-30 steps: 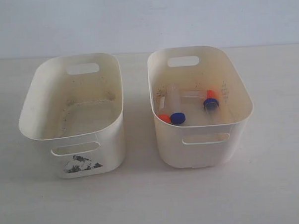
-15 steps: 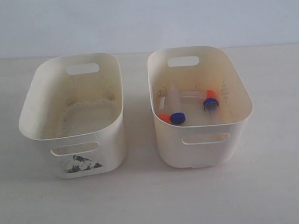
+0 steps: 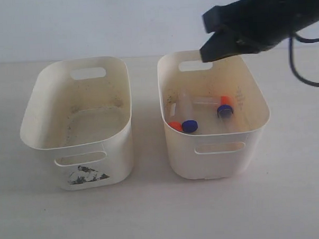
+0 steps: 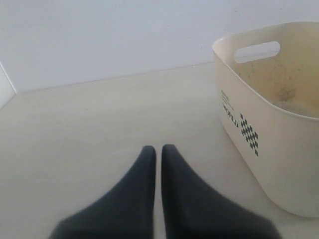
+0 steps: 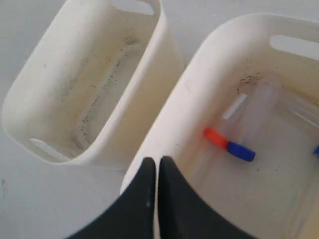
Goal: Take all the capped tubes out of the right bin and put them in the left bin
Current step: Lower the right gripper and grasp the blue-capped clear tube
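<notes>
The capped tubes (image 3: 189, 126) are seen down in the right bin (image 3: 219, 164), below and nearer than the closed right fingers (image 5: 142, 199).

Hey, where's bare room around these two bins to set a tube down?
The left bin has a bare floor. The table is open in front of both bins and in the strip between them. The right bin is crowded: capped tubes lie across its floor, and the right end effector hangs above its back rim.
</notes>
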